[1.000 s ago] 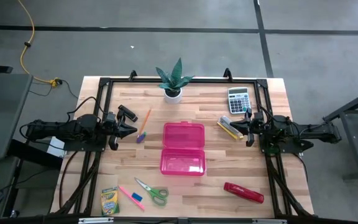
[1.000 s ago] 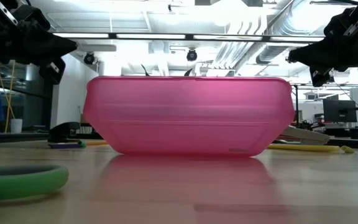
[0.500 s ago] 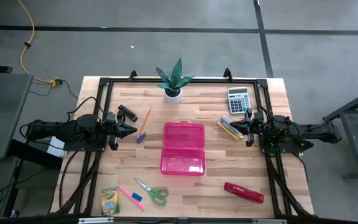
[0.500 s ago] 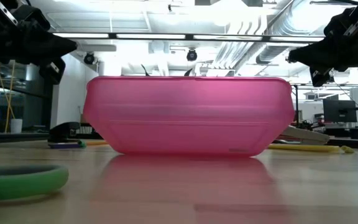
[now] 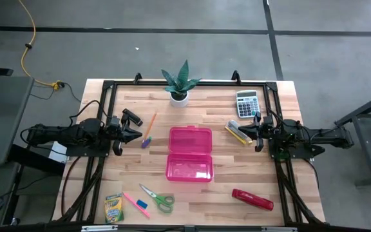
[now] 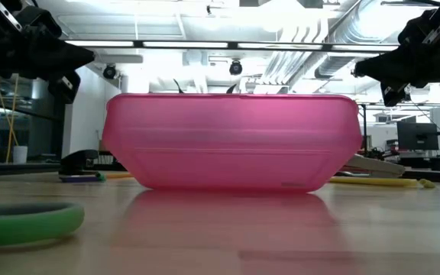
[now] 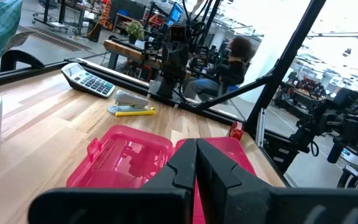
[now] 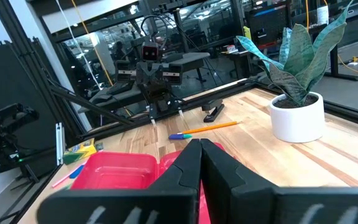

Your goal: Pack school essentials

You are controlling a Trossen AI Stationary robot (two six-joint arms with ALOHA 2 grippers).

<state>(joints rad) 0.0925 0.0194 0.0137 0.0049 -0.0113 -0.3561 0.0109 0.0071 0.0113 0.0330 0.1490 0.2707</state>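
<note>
An open pink plastic case (image 5: pixel 189 153) lies in the middle of the table, both halves facing up. Near the front left lie a yellow-green crayon box (image 5: pixel 113 207), a pink marker (image 5: pixel 133 202), a small blue eraser (image 5: pixel 142 205) and green-handled scissors (image 5: pixel 158 198). An orange pencil (image 5: pixel 151 124) lies left of the case. A grey stapler and a yellow marker lie to its right. My left gripper (image 5: pixel 137 134) is shut and points level toward the case from the left edge. My right gripper (image 5: pixel 243 131) mirrors it from the right edge, high above the grey stapler and yellow marker.
A potted plant (image 5: pixel 178 84) stands at the far middle. A grey calculator (image 5: pixel 247 103) lies at the far right, a red stapler (image 5: pixel 252 199) at the near right. A small black object (image 5: pixel 132 116) lies by the pencil. A black frame (image 5: pixel 108 90) borders the table.
</note>
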